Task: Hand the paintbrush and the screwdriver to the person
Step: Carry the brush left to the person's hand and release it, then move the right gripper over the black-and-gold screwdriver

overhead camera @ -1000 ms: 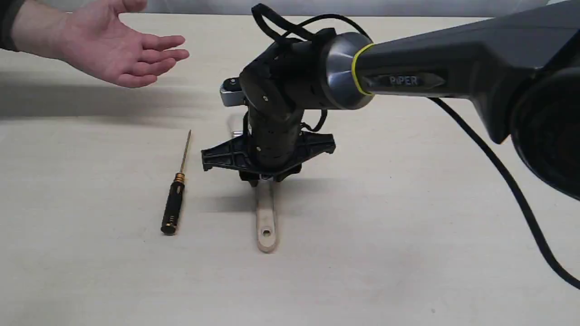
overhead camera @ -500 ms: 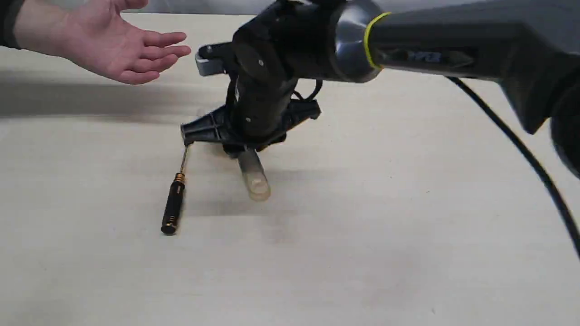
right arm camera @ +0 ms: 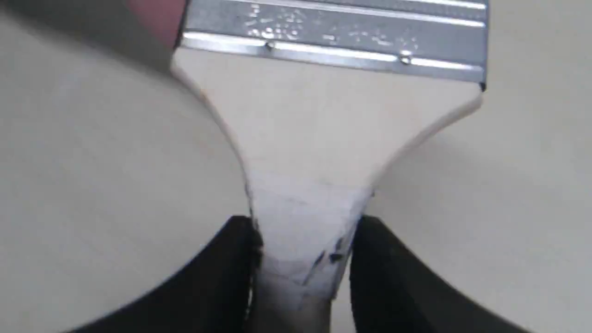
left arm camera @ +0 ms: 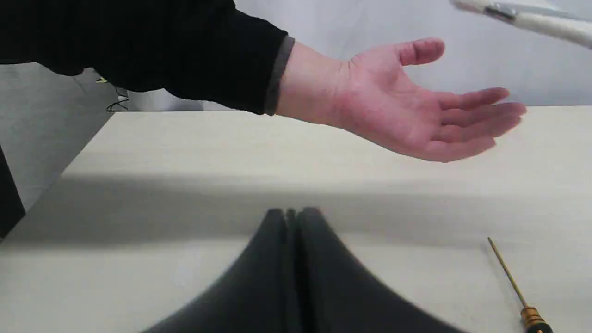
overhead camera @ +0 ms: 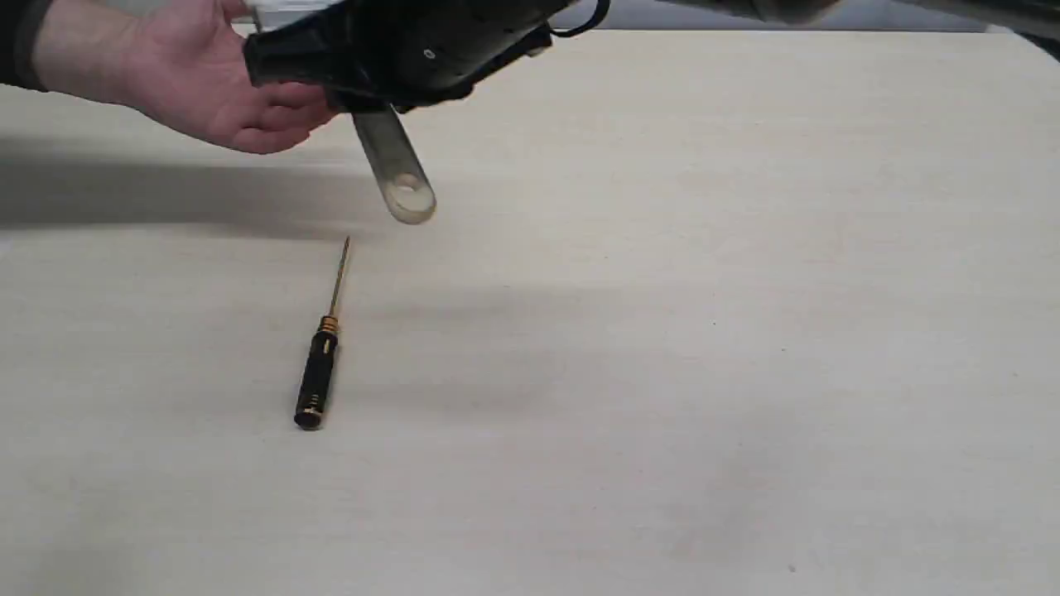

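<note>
In the exterior view, note the right gripper (overhead camera: 373,98) clamped on the paintbrush (overhead camera: 397,170), its rounded, holed wooden handle end slanting out beneath, the bare palm of the person (overhead camera: 190,83) just beside, and the slim black-and-gold screwdriver (overhead camera: 319,372) flat on the matte table (overhead camera: 662,331), well apart. In the left wrist view, note the left gripper (left arm camera: 291,217), smooth black fingers (left arm camera: 273,259) pressed together on nothing. In the right wrist view, confirm the narrow handle neck pinched between the jaws, with flared pale wood and the riveted silver ferrule (right arm camera: 333,32) beyond.
</note>
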{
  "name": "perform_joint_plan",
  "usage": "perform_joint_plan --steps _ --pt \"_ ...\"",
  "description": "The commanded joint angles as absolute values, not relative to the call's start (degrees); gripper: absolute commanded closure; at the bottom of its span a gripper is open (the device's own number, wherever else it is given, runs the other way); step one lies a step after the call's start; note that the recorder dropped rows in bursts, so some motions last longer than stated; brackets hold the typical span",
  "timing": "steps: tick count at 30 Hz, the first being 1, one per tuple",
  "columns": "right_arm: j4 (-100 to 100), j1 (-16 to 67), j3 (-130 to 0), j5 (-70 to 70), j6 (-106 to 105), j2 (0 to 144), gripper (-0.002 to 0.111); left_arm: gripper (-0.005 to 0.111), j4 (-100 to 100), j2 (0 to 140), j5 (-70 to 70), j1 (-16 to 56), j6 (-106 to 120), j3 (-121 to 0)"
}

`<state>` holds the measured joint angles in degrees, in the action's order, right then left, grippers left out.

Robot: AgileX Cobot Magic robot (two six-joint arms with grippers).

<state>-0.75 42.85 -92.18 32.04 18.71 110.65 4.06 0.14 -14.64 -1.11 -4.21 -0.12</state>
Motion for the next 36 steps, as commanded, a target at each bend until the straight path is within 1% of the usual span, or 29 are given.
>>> perform_joint_plan --steps 1,3,7,9,12,15,17,29,36 --pt "-6.2 42.8 -92.6 22.5 11.3 111.5 0.104 0.107 4.0 0.0 -14.3 -0.6 -4.3 0.0" --pt "-8.2 42.8 -93.0 20.4 7.8 113.1 0.104 0.107 4.0 0.0 -14.3 -0.6 -4.3 0.0" --pt "-8.7 42.8 -95.4 21.5 4.7 117.3 0.104 0.107 4.0 0.0 -14.3 -0.6 -4.3 0.0" --pt "-8.7 42.8 -96.2 22.2 3.3 118.7 0.101 0.107 4.0 0.0 -14.3 -0.6 -4.3 0.0" --pt "-9.7 42.8 -97.1 23.1 1.4 120.3 0.087 0.107 4.0 0.0 -14.3 -0.6 -4.3 0.0" --pt "-12.0 42.8 -97.1 23.4 -1.3 120.8 0.069 0.107 4.0 0.0 -14.3 -0.6 -4.3 0.0" --pt "-12.4 42.8 -97.1 23.8 -1.3 120.8 0.063 0.107 3.9 0.0 -14.4 -0.6 -4.3 0.0" --pt "-12.3 42.8 -97.2 30.9 -1.3 114.9 0.063 0.107 3.9 0.0 -14.3 -0.6 -4.3 0.0" --pt "-11.1 42.8 -97.2 38.6 0.0 109.6 0.063 0.107 3.9 0.0 -14.3 -0.6 -4.3 0.0"
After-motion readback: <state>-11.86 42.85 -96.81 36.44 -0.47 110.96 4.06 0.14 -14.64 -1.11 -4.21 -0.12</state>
